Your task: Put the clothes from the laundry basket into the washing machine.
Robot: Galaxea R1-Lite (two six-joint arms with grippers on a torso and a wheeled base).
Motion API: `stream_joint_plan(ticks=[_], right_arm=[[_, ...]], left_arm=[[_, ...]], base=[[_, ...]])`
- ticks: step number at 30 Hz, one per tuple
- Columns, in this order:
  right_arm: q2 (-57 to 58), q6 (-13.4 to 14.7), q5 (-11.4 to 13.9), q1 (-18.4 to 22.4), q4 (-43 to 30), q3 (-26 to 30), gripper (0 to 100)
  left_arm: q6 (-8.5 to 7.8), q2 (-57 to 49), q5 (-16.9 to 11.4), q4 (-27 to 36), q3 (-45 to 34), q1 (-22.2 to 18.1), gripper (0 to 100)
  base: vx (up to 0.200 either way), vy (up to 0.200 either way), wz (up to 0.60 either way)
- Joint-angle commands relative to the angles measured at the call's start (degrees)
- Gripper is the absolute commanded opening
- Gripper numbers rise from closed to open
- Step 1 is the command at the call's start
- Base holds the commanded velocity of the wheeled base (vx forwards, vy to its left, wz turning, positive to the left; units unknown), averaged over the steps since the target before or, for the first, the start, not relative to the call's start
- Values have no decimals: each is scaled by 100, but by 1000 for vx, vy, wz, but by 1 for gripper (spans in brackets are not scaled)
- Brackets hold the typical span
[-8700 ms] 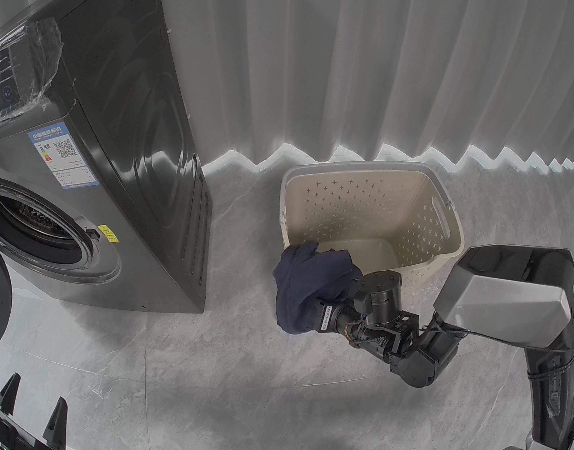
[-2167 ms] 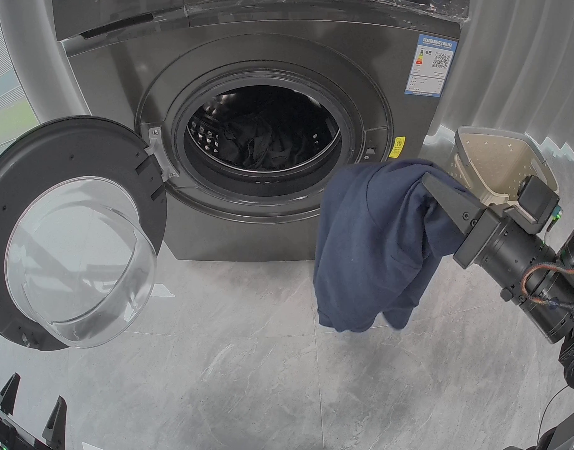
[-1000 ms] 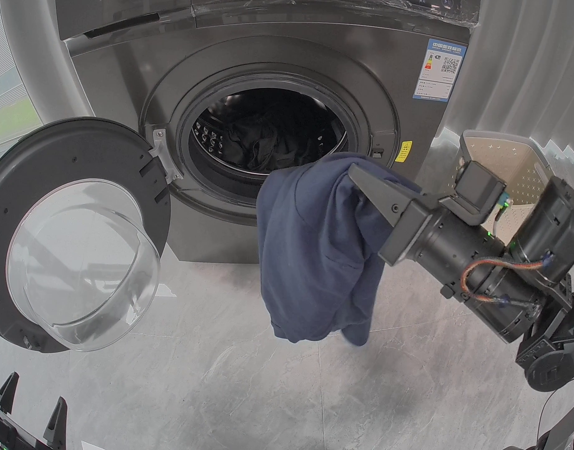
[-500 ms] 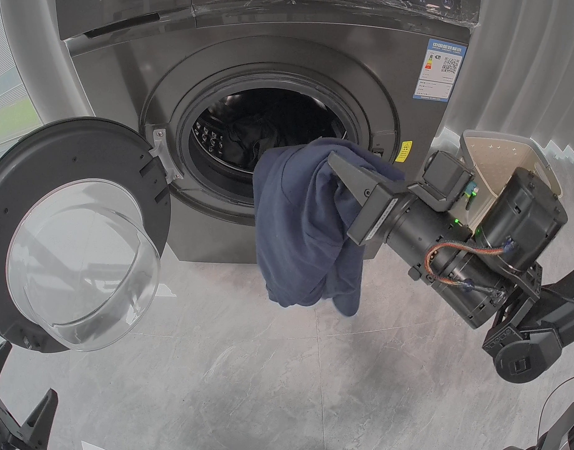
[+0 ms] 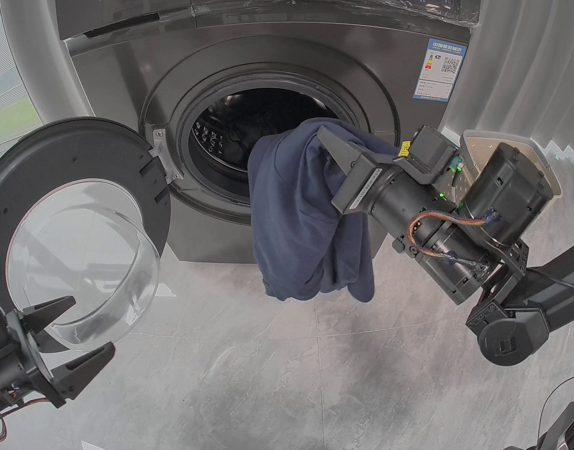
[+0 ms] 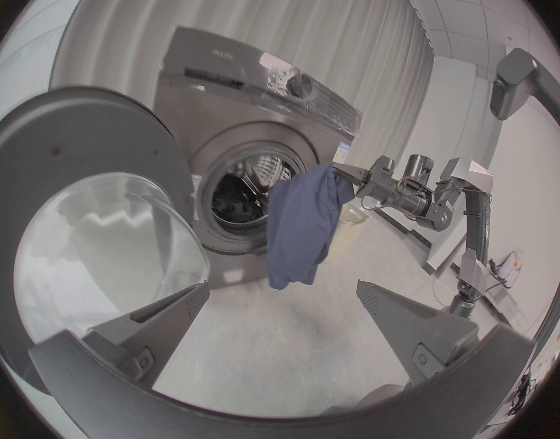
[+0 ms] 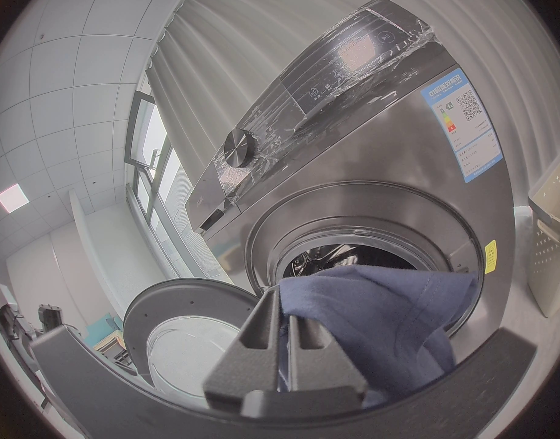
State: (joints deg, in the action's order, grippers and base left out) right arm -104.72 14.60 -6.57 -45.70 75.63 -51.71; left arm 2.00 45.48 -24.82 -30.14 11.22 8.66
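Note:
My right gripper is shut on a navy blue garment, which hangs in front of the round opening of the grey washing machine. Dark clothes lie inside the drum. The machine's door stands swung open to the left. My left gripper is open and holds nothing, low at the left in front of the door. The beige laundry basket sits to the right of the machine, mostly behind my right arm.
Grey tiled floor spreads in front of the machine. Pale curtains hang behind the basket. A window is at the far left.
My right gripper has carried the garment up and left, closer to the drum opening. My left gripper has risen into the head view near the open door.

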Motion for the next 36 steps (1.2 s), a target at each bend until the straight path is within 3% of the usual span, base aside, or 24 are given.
stream_joint_plan(ticks=[1, 8, 14, 22, 32, 36], right_arm=[[-321, -1, -2, 9, -101, -375, 0], [-374, -10, 7, 0, -233, -673, 0], [-383, -1, 7, 0, -426, -849, 0], [-383, 7, -11, 9, -418, -858, 0], [-383, 16, -28, -9, -418, -858, 0], [-427, 16, -46, -26, -391, -849, 0]], left_arm=[[46, 1885, -23, -836, 56, 760, 100], [64, 3212, 170, -1944, 434, 1007, 100], [90, 3924, 575, -2401, 496, 1648, 100], [169, 4698, 592, -2638, 812, 1833, 100], [187, 5867, 584, -3385, 1128, 1833, 100], [187, 6570, 628, -4194, 1225, 1929, 100]], base=[[0, 0, 0], [0, 0, 0], [0, 0, 0], [0, 0, 0], [0, 0, 0], [0, 0, 0]])
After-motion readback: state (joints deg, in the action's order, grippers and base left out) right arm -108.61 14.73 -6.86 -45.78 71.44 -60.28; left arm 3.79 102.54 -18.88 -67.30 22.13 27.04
